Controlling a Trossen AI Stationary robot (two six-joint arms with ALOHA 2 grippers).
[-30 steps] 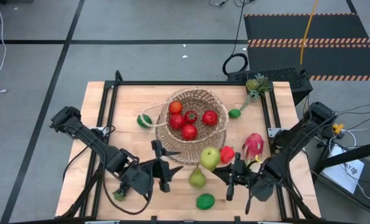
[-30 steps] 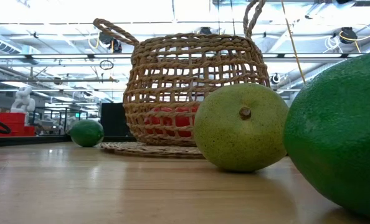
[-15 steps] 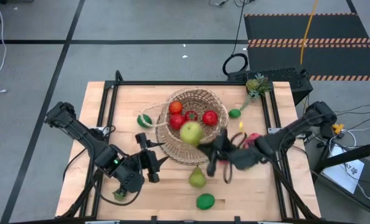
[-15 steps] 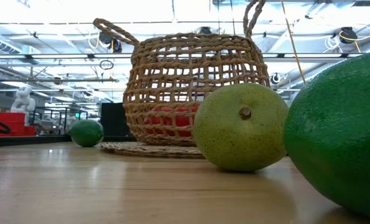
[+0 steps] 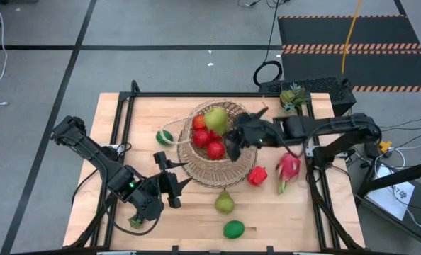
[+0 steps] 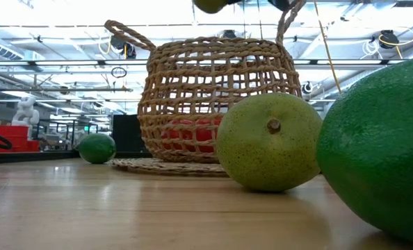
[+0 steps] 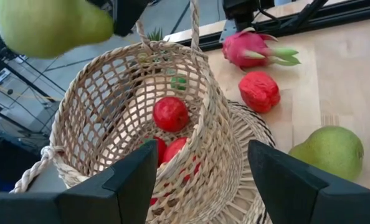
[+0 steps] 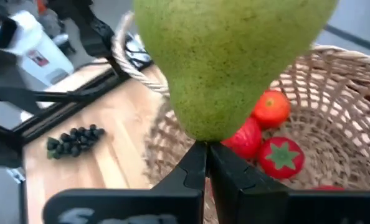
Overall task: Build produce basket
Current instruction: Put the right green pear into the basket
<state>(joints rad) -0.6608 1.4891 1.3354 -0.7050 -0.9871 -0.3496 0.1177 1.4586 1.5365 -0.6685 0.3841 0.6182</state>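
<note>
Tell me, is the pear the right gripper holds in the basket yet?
Not yet. The right gripper, shut on the pear, holds it above the basket, over red fruit inside.

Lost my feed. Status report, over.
Right gripper shut on green pear, above basket. Left gripper open, waiting beside basket. Nothing in the way.

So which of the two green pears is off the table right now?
The pear clamped in the right gripper above the basket. The other pear lies on the table, nearer the waiting left gripper.
</note>
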